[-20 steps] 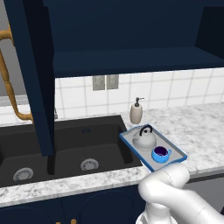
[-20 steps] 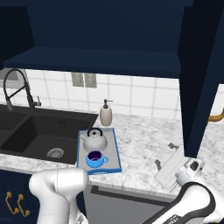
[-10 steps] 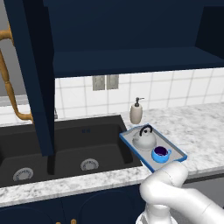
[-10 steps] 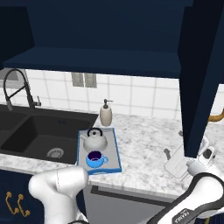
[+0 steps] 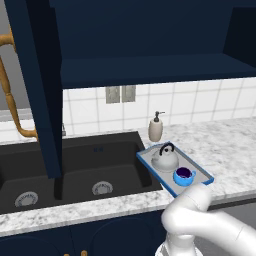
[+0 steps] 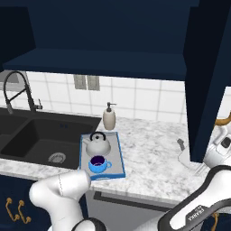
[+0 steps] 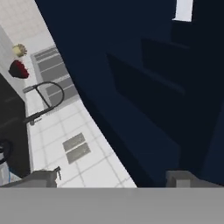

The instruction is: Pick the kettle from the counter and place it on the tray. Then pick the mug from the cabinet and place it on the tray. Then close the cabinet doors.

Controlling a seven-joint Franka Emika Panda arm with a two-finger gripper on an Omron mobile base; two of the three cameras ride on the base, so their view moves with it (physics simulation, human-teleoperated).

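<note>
The silver kettle [image 5: 164,158] [image 6: 98,145] and the blue mug [image 5: 184,175] [image 6: 98,164] both stand on the blue-rimmed tray [image 5: 146,161] [image 6: 116,153] on the speckled counter [image 6: 153,158]. The navy cabinet [image 5: 150,70] is open, with its left door [image 5: 35,85] and right door [image 6: 207,76] swung out. My gripper [image 6: 182,151] [image 7: 113,179] is at the lower edge of the right door, which partly hides it. It points left and is open, with nothing between its fingertips [image 7: 43,177]. The hand view looks left along the tiled wall and the open navy cabinet.
A beige soap bottle [image 5: 156,127] [image 6: 109,118] stands behind the tray. The black double sink [image 5: 75,170] and its faucet [image 6: 18,92] lie to the left. Brass handles [image 5: 10,85] [image 6: 222,121] stick out from both doors. My white arm [image 6: 63,191] crosses the counter's front edge.
My hand has risen from above the counter and moved right to the lower edge of the right door. Kettle, mug and tray have not moved.
</note>
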